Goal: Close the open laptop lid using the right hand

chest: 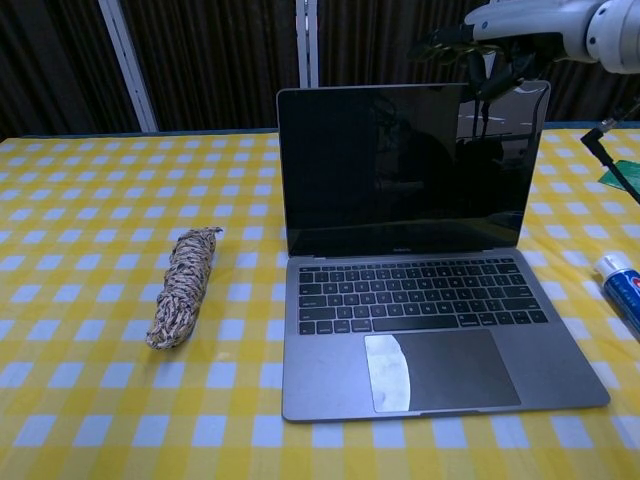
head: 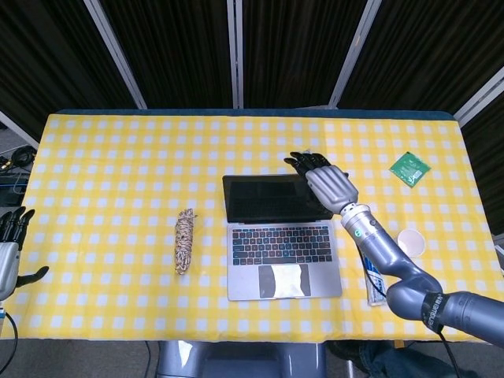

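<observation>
The laptop (head: 283, 236) was found open at the table (head: 110, 157) centre, lid upright. The right robot hand (head: 324, 183) was positioned over the lid's top right corner, fingers extended, nothing held. The left robot hand (head: 9, 252) was spread, empty, at the table's edge.

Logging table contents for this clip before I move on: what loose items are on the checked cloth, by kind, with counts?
Laptop: 1, lid open
Rope bundle: 1
Toothpaste tube: 2, one partly under the right arm, one behind the lid, mostly hidden by the right hand
Green packet: 1
Paper cup: 1
Total: 6
</observation>
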You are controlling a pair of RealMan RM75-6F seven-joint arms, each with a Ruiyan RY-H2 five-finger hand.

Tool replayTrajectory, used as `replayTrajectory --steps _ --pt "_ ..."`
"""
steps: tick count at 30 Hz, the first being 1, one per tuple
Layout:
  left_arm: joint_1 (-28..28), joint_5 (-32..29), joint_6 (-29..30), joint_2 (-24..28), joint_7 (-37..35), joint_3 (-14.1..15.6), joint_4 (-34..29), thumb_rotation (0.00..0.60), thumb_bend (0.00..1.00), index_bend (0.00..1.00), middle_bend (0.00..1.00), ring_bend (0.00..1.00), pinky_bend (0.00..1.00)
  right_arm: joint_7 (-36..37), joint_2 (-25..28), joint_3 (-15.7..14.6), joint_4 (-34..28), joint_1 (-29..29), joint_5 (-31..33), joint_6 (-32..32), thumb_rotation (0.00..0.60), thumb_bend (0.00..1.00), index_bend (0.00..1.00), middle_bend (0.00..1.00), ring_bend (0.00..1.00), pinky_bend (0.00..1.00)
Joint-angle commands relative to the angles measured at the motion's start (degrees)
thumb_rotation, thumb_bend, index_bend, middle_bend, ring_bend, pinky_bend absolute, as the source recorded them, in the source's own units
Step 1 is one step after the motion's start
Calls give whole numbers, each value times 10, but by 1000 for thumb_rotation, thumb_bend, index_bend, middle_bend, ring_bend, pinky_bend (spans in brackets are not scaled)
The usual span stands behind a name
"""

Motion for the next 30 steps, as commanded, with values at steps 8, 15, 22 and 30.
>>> replayTrajectory --steps 8,15,22,30 --pt "0 -2 2 -1 0 0 1 600 0 0 0 0 0 -60 -17 -24 13 35 78 11 600 1000 150 260 125 42" --pt "-1 -2 1 -3 4 2 2 600 0 0 0 0 0 -69 -14 -29 0 42 88 22 600 1000 201 327 191 82" --pt "-2 -2 2 -5 6 3 1 600 0 0 0 0 0 -70 0 -34 -19 42 84 28 600 1000 309 372 230 84" --pt "-2 1 2 -5 8 5 -1 600 0 0 0 0 0 -68 21 -47 -58 33 48 36 600 1000 338 387 245 128"
